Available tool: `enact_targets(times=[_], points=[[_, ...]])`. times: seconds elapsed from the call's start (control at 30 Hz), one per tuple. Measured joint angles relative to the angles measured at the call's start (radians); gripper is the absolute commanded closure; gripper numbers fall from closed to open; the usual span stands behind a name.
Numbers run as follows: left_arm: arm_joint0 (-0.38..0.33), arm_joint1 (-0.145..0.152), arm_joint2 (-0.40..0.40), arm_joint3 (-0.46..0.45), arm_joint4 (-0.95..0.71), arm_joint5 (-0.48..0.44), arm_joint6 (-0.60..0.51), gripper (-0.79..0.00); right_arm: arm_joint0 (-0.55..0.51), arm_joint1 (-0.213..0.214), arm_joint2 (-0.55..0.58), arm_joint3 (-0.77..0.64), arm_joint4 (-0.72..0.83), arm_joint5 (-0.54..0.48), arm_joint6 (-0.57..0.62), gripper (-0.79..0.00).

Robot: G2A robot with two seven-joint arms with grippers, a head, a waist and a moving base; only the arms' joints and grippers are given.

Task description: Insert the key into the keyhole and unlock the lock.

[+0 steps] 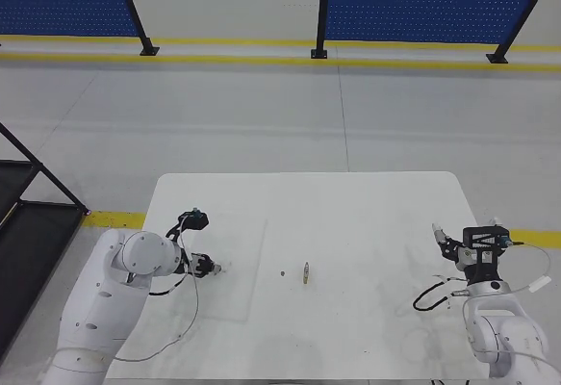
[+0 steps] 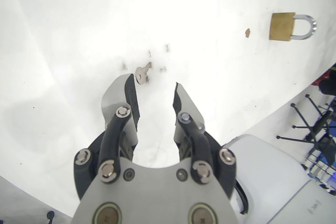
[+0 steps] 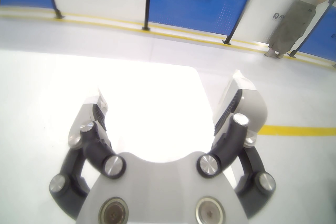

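A brass padlock (image 1: 305, 273) with a silver shackle stands on its narrow side near the middle of the white table (image 1: 357, 212); the left wrist view has the padlock (image 2: 283, 26) well beyond the fingers. A small silver key (image 2: 141, 74) lies flat on the table, right at one fingertip (image 2: 130, 83) of my left gripper (image 2: 155, 82). That gripper is open with nothing between its pads and hovers low on the table's left side, my left gripper (image 1: 210, 268) in the top view. My right gripper (image 3: 169, 88) is open and holds nothing, at the table's right edge (image 1: 446, 243).
A small brown chip (image 2: 247, 32) lies between key and padlock. Dark scuff marks (image 2: 162, 68) surround the key. A black cable (image 1: 434, 294) loops on the table by the right arm. A black rack (image 1: 11, 221) stands left of the table; blue barriers (image 1: 424, 19) line the back.
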Motion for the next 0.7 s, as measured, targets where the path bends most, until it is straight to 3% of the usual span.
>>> enact_targets(times=[0.53, 0.7], points=[[-0.023, 0.014, 0.022, 0.051, -0.011, 0.018, 0.028, -0.237, 0.0, 0.0, 0.0, 0.0, 0.0, 0.0, 0.0, -0.785], [-0.029, 0.017, 0.03, 0.063, -0.021, 0.025, 0.038, -0.179, 0.0, 0.0, 0.0, 0.0, 0.0, 0.0, 0.0, -0.785]])
